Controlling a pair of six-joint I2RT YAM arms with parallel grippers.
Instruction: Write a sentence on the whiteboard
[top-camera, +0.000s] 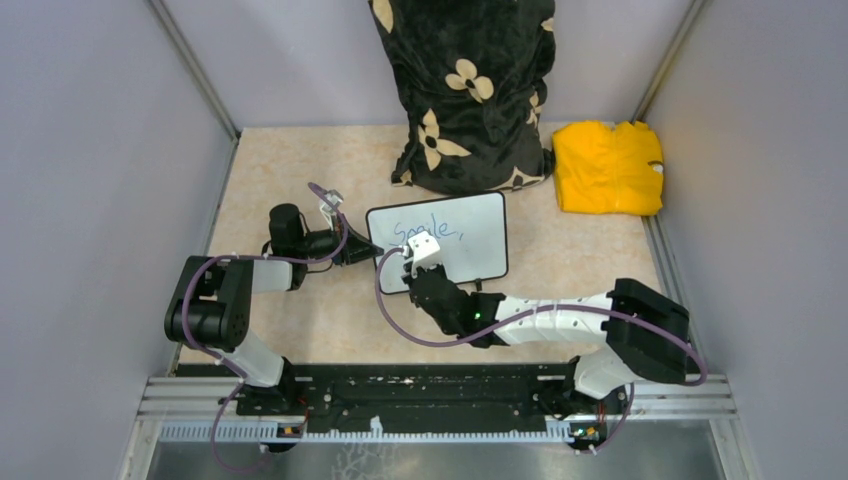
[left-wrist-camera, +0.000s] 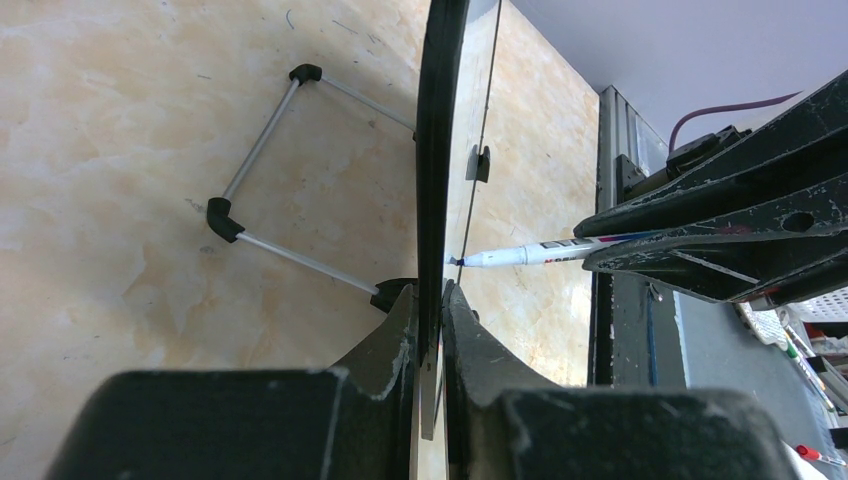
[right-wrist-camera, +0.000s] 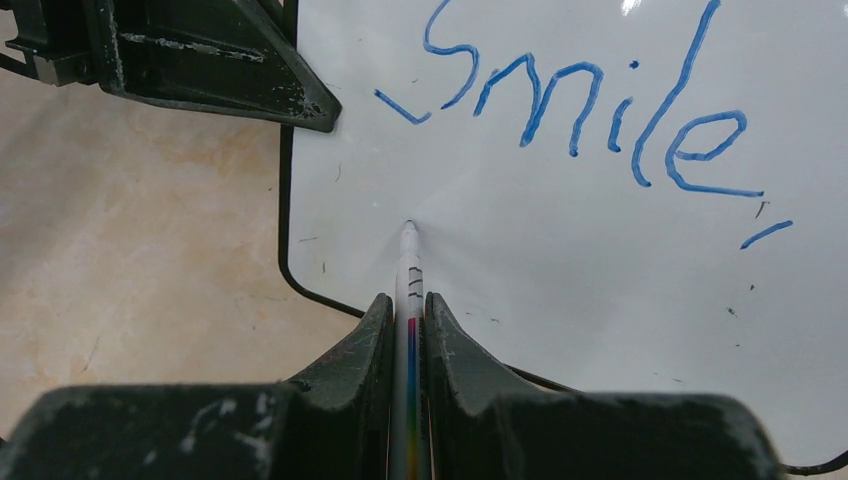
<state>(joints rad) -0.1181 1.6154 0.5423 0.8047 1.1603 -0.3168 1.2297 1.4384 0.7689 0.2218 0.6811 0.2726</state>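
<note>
The whiteboard (top-camera: 470, 235) stands tilted near the table's middle, with blue text "Smile," (right-wrist-camera: 590, 100) on its top line. My left gripper (top-camera: 372, 250) is shut on the board's left edge; in the left wrist view (left-wrist-camera: 430, 295) the board (left-wrist-camera: 440, 120) shows edge-on between the fingers. My right gripper (top-camera: 415, 270) is shut on a white marker (right-wrist-camera: 409, 270). The marker tip touches the board below the "S", at the start of a second line. The marker also shows in the left wrist view (left-wrist-camera: 530, 255), with its tip against the board.
A black flowered bag (top-camera: 465, 90) stands behind the board. A yellow cloth (top-camera: 608, 167) lies at the back right. Grey walls close in the table on the left, right and back. The board's wire stand (left-wrist-camera: 270, 170) rests on the table behind it.
</note>
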